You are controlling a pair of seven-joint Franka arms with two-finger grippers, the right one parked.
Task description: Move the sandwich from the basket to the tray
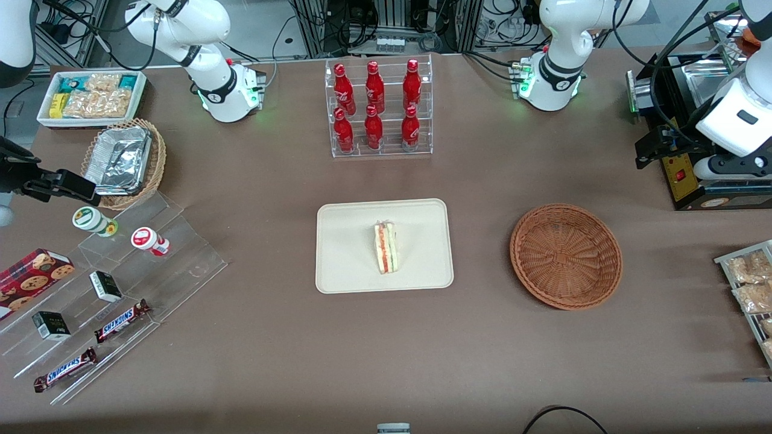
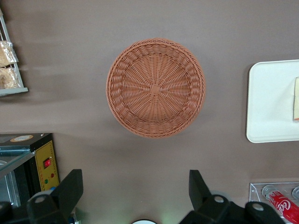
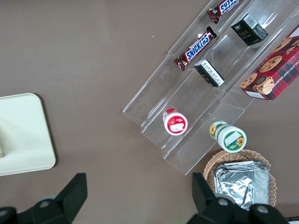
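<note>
Sandwich (image 1: 386, 248) lying on tray (image 1: 344, 253); basket (image 1: 566, 255) apparently empty, beside tray; gripper (image 2: 135, 193) raised above table near basket, fingers spread, holding nothing.

Overhead front view (wrist cameras downward)

Left arm (image 1: 558, 48): glossy white rounded shells, black joint bands, green status LEDs on the base, black cables trailing off. Gripper (image 2: 135, 196): matte black, two wedge-shaped fingers (image 2: 70, 189) set wide apart, round screw bosses on the mounts.
</note>
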